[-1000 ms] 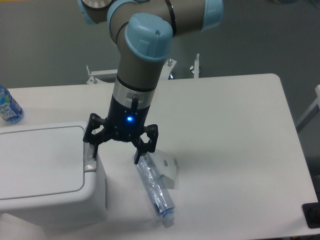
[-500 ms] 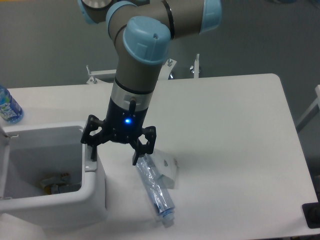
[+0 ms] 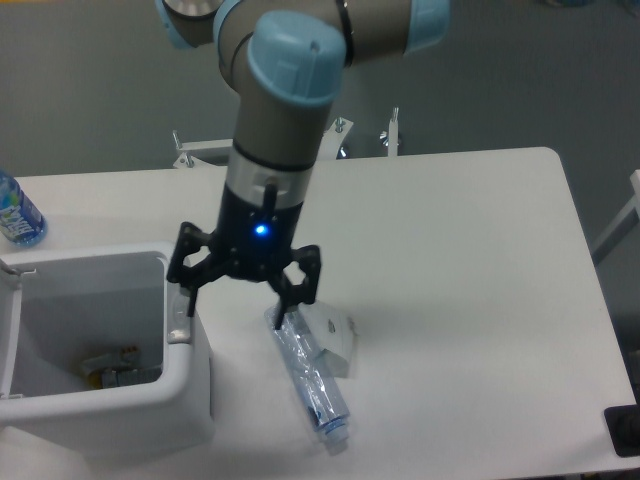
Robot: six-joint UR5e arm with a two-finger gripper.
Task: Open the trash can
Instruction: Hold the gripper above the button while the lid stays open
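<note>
The white trash can (image 3: 195,385) stands at the table's front left with its lid swung up and back at the left edge (image 3: 8,335). Its inside shows some litter at the bottom. My gripper (image 3: 238,300) hangs just right of the can, open and empty. Its left finger (image 3: 186,298) sits over the grey latch (image 3: 178,328) on the can's right rim. Its right finger is above the crushed clear bottle (image 3: 310,385).
The crushed clear plastic bottle lies on the table right of the can, beside a small white block (image 3: 338,340). A blue-labelled water bottle (image 3: 16,212) stands at the far left edge. A dark object (image 3: 625,430) is at the front right corner.
The can's lid was shut a second ago and has sprung open, baring the inside. My gripper has lifted slightly and stays open by the latch.
</note>
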